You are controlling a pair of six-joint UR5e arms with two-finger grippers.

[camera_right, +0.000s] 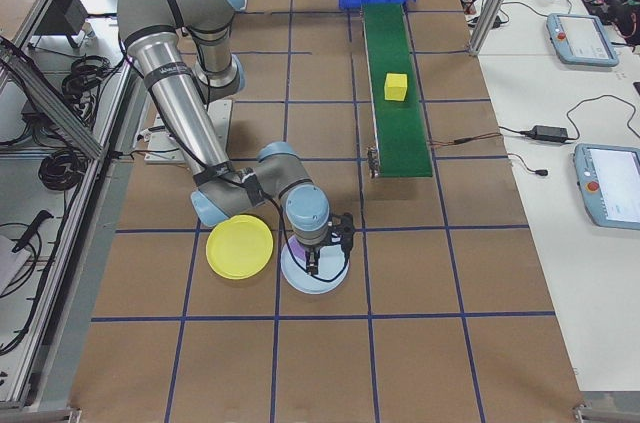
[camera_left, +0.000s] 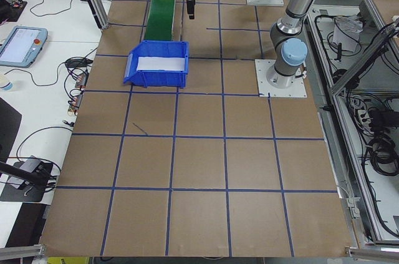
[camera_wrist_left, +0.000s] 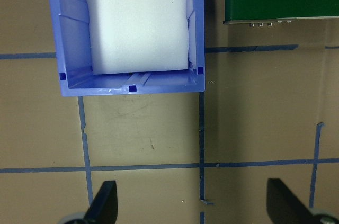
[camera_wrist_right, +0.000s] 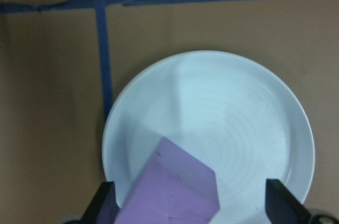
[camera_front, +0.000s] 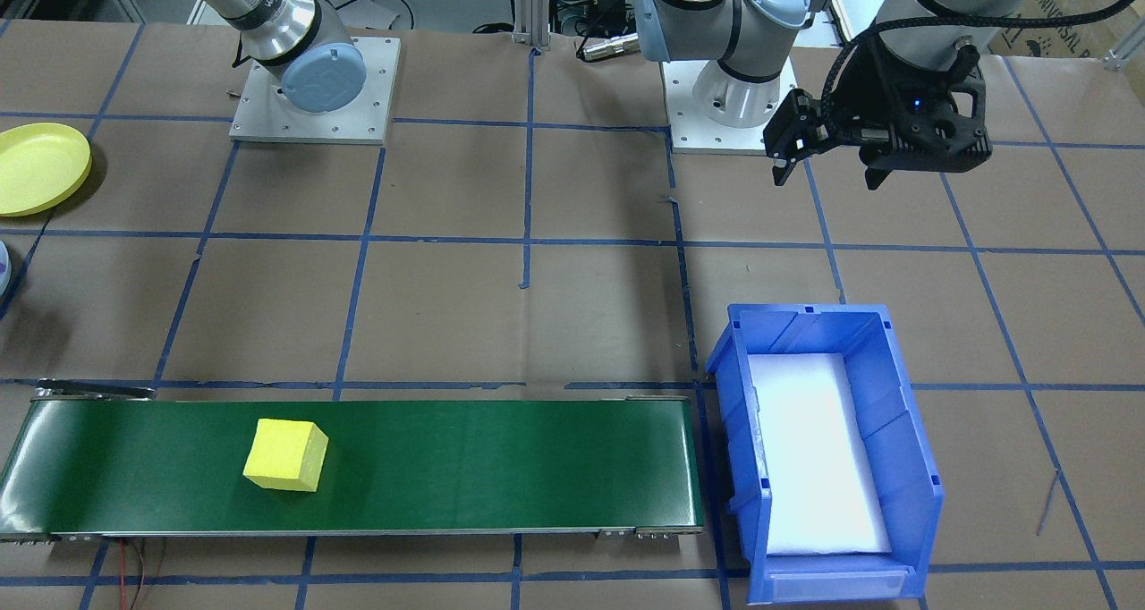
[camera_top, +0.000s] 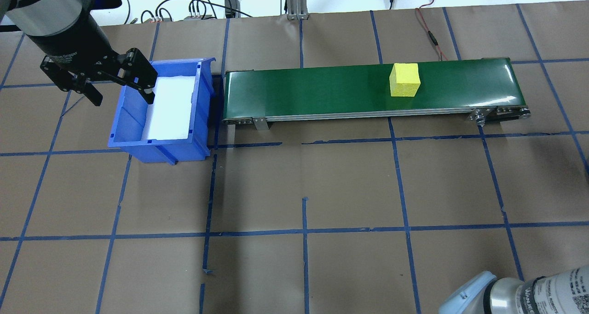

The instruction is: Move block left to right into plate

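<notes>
Purple block [camera_wrist_right: 169, 187] sits at the pale plate's [camera_wrist_right: 233, 113] rim-side, between the right gripper's [camera_wrist_right: 188, 203] spread fingers [camera_wrist_right: 104, 203]; I judge it could tip out if a finger brushes it on lifting. The left gripper [camera_top: 119, 81], fingers spread, hovers by the blue bin [camera_top: 156, 143]. The yellow plate [camera_right: 240, 246] crowds one side; open worktop lies elsewhere.

Even, bright light from above, shadows short and soft. Glare whitens the belt [camera_front: 358, 467] at one end. My right wrist view's slightly blurry.
</notes>
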